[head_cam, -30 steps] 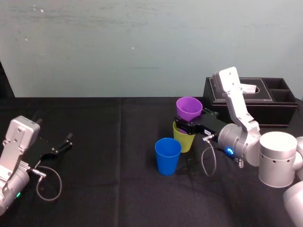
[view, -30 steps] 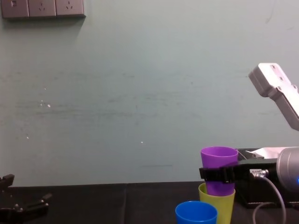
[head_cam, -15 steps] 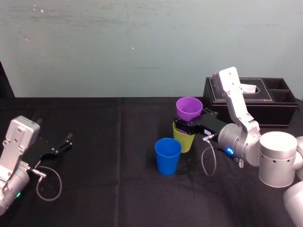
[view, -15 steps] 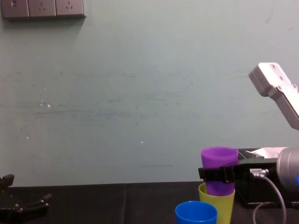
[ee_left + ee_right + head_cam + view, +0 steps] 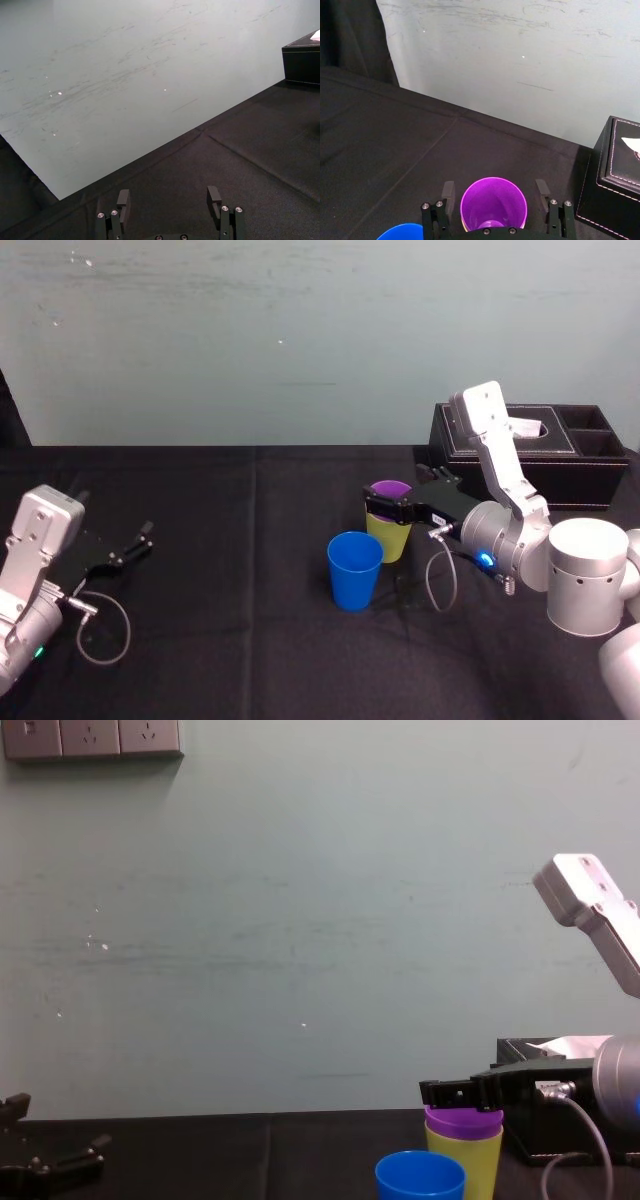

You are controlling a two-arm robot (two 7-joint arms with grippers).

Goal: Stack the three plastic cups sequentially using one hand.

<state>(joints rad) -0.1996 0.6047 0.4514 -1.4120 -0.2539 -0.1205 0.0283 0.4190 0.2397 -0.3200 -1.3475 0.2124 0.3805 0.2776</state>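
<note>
Cups first: the purple tapered plastic tumbler (image 5: 390, 488) sits nested inside the yellow-green plastic tumbler (image 5: 388, 536), with just its rim band standing above the yellow-green lip. The pair stands upright on the black tablecloth (image 5: 250, 540). The blue plastic tumbler (image 5: 355, 570) stands upright on its own, just beside the pair, nearer the robot and to its left, and we see a narrow gap between them. From the right wrist we look straight down into the purple tumbler to its bottom.

The right gripper (image 5: 494, 187) is level with the purple rim, one thin black finger on each side. There seems to be a slim gap between each finger and the rim, so we read the fingers as spread a little wider than the tumbler and not pressing it. In the head view the far finger is visible just beyond the tumbler. The chest view cuts off the lower part of both the blue tumbler and the nested pair, and the right wrist view shows no more than an arc of the blue rim.

Behind the right arm, a black leather-look tissue box (image 5: 530, 468) with a white tissue (image 5: 525, 427) poking from its top stands near the wall. A grey cable (image 5: 432, 585) loops down from the right wrist to the cloth.

The left gripper (image 5: 169, 199) rests low at the table's left side, well apart from the tumblers, fingers spread wide around nothing.
</note>
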